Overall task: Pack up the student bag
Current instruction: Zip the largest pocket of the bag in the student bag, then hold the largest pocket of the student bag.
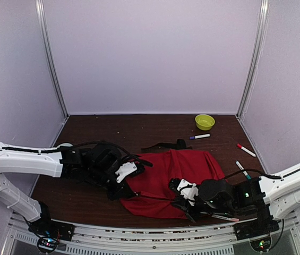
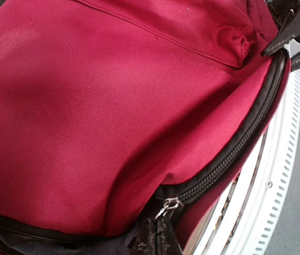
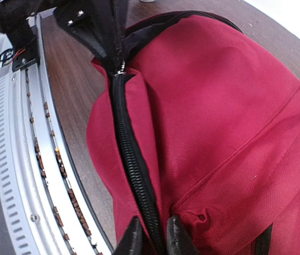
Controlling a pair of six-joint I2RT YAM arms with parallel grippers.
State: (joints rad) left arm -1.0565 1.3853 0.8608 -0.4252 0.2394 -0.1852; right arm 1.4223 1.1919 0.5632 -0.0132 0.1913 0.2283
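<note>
Currently: likely unzipping student bag [image 1: 176, 175], flat on table [image 1: 112, 127] between arms | left gripper [image 3: 112, 50] clamped on slider's pull tab [image 3: 120, 70] | right gripper [image 3: 155, 241] narrow astride zipper [image 3: 131, 159], grip unclear | next: steady pull along track, bag braced.

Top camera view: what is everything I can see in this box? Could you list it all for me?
student bag: one, red with black zipper, lying flat at the middle of the table
strap: one, black, at the bag's far edge
bowl: one, yellow-green, far right
purple-capped marker: one, white barrel, just in front of the bowl
red-capped marker: one, right edge
teal-capped marker: one, right of the bag
pink marker: one, near edge, under the right arm
table: one, dark brown
left arm: one, white and black
right arm: one, white and black
left gripper: black, shut on the zipper's pull tab
right gripper: black, fingers either side of the zipper
</note>
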